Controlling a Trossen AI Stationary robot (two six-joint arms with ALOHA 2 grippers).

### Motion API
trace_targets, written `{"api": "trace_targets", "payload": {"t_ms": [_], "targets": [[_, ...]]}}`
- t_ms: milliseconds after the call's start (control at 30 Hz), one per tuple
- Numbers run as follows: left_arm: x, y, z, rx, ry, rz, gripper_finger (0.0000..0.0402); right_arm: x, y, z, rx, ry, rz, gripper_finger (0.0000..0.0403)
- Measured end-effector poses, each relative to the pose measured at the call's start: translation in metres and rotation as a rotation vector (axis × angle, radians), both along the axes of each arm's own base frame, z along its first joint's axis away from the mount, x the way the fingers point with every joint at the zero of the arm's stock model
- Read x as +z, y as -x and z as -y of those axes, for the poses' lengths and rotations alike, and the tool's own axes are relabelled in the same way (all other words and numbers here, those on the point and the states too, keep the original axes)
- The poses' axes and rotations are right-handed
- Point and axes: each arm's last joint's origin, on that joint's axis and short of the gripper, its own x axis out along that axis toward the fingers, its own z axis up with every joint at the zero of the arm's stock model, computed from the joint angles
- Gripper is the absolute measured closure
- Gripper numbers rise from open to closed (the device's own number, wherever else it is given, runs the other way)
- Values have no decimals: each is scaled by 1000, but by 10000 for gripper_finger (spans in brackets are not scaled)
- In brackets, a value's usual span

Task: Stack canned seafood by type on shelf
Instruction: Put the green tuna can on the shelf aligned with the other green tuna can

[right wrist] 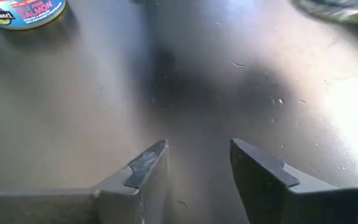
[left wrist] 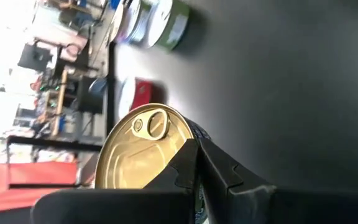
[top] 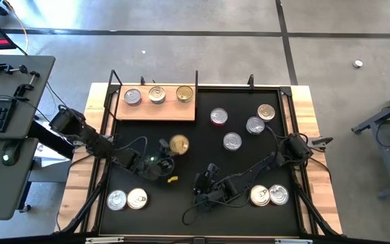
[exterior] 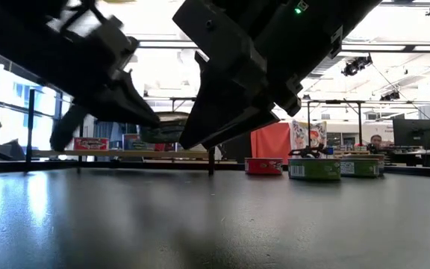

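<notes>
A gold-lidded tin hangs clamped in the left gripper, over the black mat just short of the shelf; in the left wrist view the dark fingers pinch the tin's rim so its pull-tab lid faces the camera, a hold that leaves its flat underside free to be set down on another tin. The shelf lies along the mat's far edge and carries three tins in a row: a silver one, a paler one and a gold one; the held tin's lid looks like the last, so that spot is its likely place. The rest of the canned seafood sits loose on the mat: four tins on the right half, a pair near the right front corner, a pair near the left front corner. The right gripper rests low over bare mat towards the front, its fingers parted and holding nothing, well apart from the shelf, seemingly parked there to leave the left arm's path clear
</notes>
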Motion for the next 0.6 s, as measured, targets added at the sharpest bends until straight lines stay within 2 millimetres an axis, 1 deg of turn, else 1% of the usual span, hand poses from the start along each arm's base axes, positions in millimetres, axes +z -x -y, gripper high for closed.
{"api": "trace_targets", "payload": {"t_ms": [167,300,367,500,600], "targets": [[1,-9,-31,86,-47,-27,401,0,0,0,0,0,0,238],[6,-16,-59,97,23,-20,401,0,0,0,-1,-1,0,238],[11,-16,-73,97,73,-7,401,0,0,0,-1,-1,0,238],[26,-14,-99,128,93,38,401,0,0,0,-2,-3,3,238],[36,-11,-118,90,166,74,401,0,0,0,-1,-2,2,238]]}}
